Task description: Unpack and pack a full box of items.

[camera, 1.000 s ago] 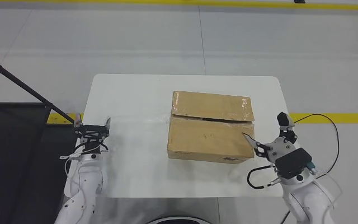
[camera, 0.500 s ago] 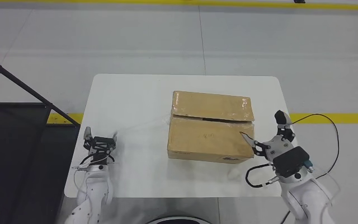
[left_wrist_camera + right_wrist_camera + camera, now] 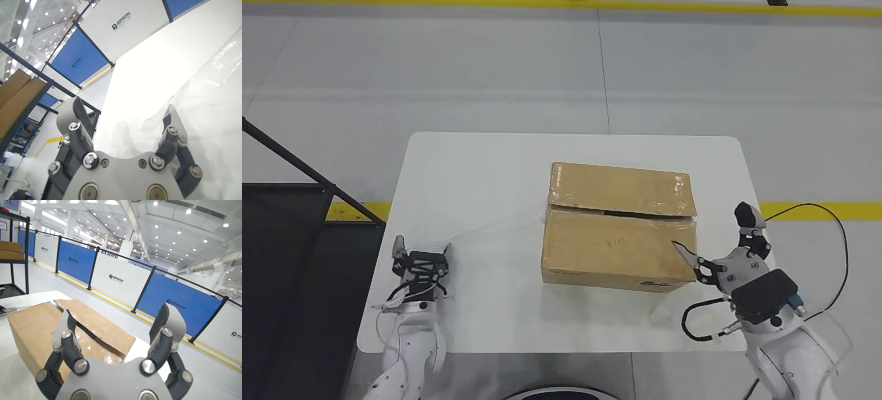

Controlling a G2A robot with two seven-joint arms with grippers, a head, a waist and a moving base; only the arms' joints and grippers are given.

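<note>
White table (image 3: 492,170), bare across most of its top. Cardboard box (image 3: 617,245) sits right of centre, long axis running left to right across the table. The two top flaps meet along a seam (image 3: 617,209) on that same axis. The seam gapes as a thin dark slit and glossy tape shows on both flaps. Right gripper (image 3: 710,228) stands at the box's right short end by the near corner, jaws spread wide and holding nothing, and it points diagonally toward the back left, across the box's right end. Left gripper (image 3: 421,246) is well apart from the box at the table's left front edge, jaws likewise spread and empty. Judgement: the right arm is much the nearer, and opening the box means getting into that seam from the right end. A crinkled clear film (image 3: 497,225) lies on the table left of the box, and its extent is hard to trace. Contents are hidden, since the slit shows only dark. Cannot tell whether the tape bridges the seam, or whether the right gripper's inner fingertip touches the box corner or sits just beside it.
</note>
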